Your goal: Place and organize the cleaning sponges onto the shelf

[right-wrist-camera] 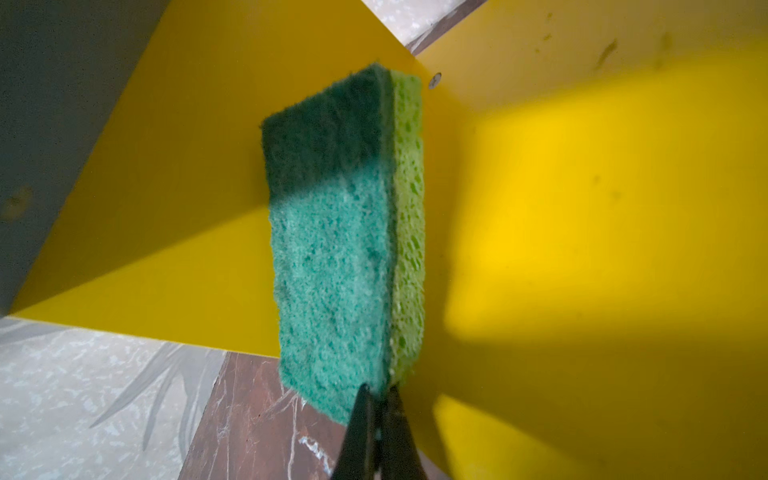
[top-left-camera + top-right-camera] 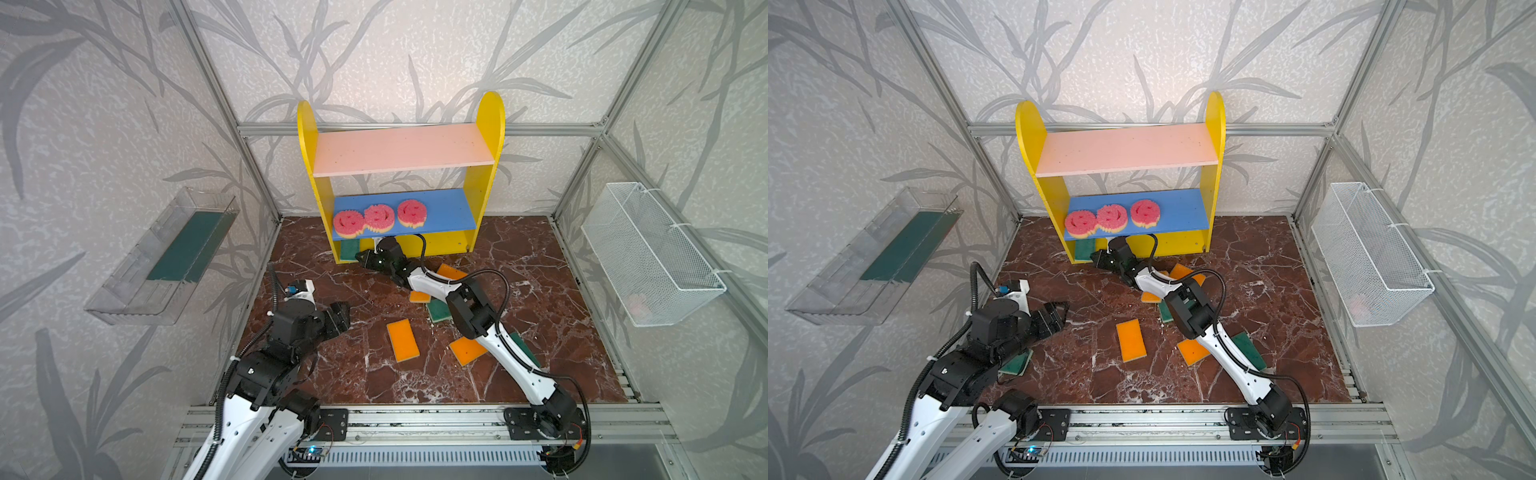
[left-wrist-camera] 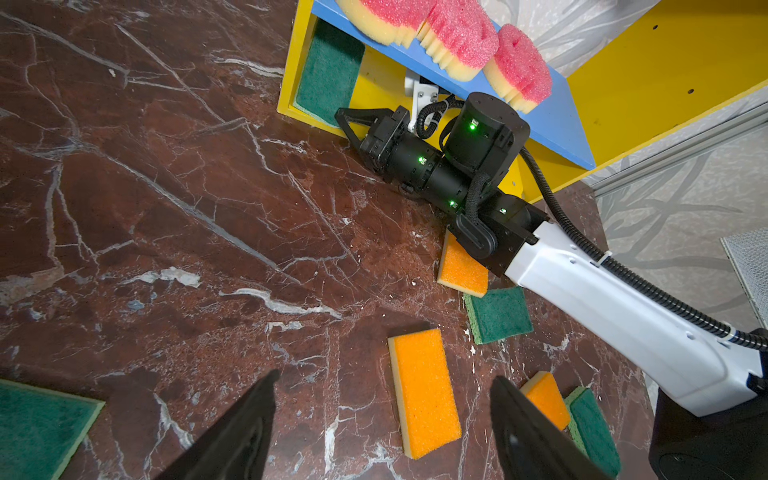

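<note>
The shelf [image 2: 490,120] [image 2: 1027,124] stands at the back. Three pink smiley sponges [image 2: 379,216] [image 3: 457,37] lie on its blue board. My right gripper [image 2: 361,256] [image 2: 1096,257] [image 3: 338,113] [image 1: 380,388] reaches into the bottom left bay, shut on the near corner of a green sponge [image 2: 349,248] [image 1: 332,249] that lies flat on the yellow base. My left gripper [image 2: 340,316] [image 3: 384,376] hovers open over the floor, with an orange sponge [image 2: 403,340] [image 3: 424,390] just ahead of its fingers. More orange [image 2: 467,350] and green sponges [image 2: 438,309] lie under the right arm.
Another green sponge [image 2: 1017,361] [image 3: 37,424] lies beneath my left arm. A clear tray [image 2: 124,291] holding a dark green strip [image 2: 183,249] hangs on the left wall. A white wire basket [image 2: 648,253] hangs on the right wall. The right forearm [image 2: 432,284] crosses the sponge pile.
</note>
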Robot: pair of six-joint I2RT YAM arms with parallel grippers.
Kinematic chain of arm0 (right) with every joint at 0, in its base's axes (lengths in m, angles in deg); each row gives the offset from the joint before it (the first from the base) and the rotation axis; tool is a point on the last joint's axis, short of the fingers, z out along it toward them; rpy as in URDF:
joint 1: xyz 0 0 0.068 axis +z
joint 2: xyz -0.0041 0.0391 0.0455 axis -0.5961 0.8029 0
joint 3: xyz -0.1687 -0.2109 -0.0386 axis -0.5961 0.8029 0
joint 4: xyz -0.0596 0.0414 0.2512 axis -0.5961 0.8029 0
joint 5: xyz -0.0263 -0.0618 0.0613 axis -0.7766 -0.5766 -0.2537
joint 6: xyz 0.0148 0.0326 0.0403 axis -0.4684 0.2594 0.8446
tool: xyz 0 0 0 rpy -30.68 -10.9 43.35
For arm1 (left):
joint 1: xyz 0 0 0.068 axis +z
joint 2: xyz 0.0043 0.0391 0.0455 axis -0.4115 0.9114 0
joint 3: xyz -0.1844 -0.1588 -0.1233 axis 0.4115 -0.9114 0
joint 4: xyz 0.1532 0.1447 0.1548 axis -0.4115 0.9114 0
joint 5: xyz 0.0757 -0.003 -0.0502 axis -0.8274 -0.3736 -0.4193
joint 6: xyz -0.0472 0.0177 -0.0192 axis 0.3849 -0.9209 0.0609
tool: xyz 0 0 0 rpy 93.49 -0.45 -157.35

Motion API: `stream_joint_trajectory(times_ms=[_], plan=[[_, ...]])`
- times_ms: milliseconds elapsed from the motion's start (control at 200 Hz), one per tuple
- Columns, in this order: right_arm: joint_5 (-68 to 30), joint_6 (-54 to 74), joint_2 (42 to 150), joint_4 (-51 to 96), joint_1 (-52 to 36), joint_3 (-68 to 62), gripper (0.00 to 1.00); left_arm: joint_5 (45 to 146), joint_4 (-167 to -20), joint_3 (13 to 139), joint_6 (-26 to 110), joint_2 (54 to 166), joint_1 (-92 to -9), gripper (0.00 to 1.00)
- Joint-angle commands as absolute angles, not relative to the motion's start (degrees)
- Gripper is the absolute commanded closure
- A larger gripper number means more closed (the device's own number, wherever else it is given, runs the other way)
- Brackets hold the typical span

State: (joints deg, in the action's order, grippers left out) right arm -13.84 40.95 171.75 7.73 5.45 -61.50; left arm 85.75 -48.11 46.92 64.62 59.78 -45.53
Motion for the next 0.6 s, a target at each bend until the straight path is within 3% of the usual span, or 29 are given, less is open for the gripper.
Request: stream_joint_trajectory(times_ms=[0, 120, 240, 595], plan=[[-14.4, 38.9, 172.4, 7.4, 5.4, -65.0, 0.95, 85.0, -48.6, 47.6, 64.2, 59.7, -45.1, 0.18], [-14.5, 38.6, 172.3, 7.7, 5.4, -65.2, 0.78, 85.1, -48.9, 47.7, 64.1, 60.1, -45.1, 0.18], [-14.4, 37.9, 172.1, 8.2, 5.4, -65.5, 0.68, 85.2, -49.3, 47.6, 64.2, 60.4, -45.0, 0.18], [-14.7, 37.7, 173.6, 10.6, 5.3, -68.7, 0.62, 85.4, -49.3, 47.4, 64.4, 60.4, -44.7, 0.18]])
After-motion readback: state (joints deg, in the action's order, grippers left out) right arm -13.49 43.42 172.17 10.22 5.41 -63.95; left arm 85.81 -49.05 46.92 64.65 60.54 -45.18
